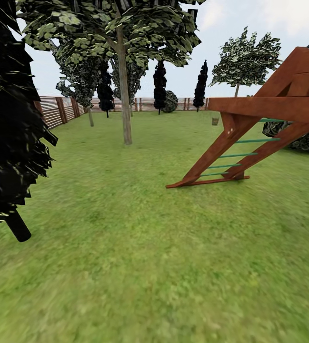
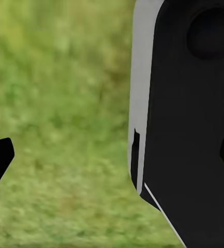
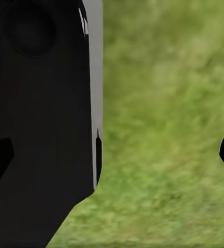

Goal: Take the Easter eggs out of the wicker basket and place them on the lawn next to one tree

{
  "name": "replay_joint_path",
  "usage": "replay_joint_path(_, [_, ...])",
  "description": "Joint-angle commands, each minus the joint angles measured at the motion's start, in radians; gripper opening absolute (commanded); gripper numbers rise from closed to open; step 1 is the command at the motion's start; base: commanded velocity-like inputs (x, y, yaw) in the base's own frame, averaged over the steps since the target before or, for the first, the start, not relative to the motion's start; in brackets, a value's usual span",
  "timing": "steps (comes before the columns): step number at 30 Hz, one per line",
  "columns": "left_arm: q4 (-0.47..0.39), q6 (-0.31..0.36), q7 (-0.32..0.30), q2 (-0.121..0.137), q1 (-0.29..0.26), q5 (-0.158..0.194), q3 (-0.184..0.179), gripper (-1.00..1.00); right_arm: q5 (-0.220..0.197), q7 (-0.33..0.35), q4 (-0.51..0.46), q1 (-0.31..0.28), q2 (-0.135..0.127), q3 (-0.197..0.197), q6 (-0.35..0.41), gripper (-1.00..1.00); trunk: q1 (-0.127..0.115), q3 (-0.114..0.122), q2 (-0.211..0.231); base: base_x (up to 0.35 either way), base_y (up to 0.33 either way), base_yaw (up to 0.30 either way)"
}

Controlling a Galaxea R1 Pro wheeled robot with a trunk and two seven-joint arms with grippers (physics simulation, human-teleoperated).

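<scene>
The tree (image 1: 124,95) with the grey-brown trunk stands upper left of centre on the lawn (image 1: 140,247), far ahead; both wrist views show each claw's dark fingertips set wide apart over grass, holding nothing; open grass lies between a black tree (image 1: 9,119) at left and a wooden ladder frame (image 1: 249,138) at right.

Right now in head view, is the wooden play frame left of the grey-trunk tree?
No: the wooden play frame stands on the lawn to the right of the grey-trunk tree.

Grey-trunked tree (image 1: 124,95) stands on lawn (image 1: 140,247) (mottled green).
</scene>
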Motion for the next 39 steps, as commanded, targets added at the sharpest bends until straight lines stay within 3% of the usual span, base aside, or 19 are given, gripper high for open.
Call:
replay_joint_path(1, [-0.002,0.001,-0.001,0.000,0.001,0.000,0.001,1.00,-0.001,-0.004,0.002,-0.001,0.000,0.001,-0.002,1.00,0.000,-0.001,0.000,0.000,0.000,0.024])
replay_joint_path(12, [-0.002,0.001,-0.001,0.000,0.001,0.000,0.001,1.00,-0.005,-0.007,0.002,-0.001,0.000,0.000,-0.002,1.00,0.000,0.010,0.000,0.022,0.000,0.142])
replay_joint_path(39, [-0.002,0.001,-0.001,0.000,0.001,0.002,0.002,1.00,-0.012,-0.008,0.002,-0.001,-0.001,-0.003,-0.003,1.00,0.000,0.029,0.000,0.319,0.000,0.122])
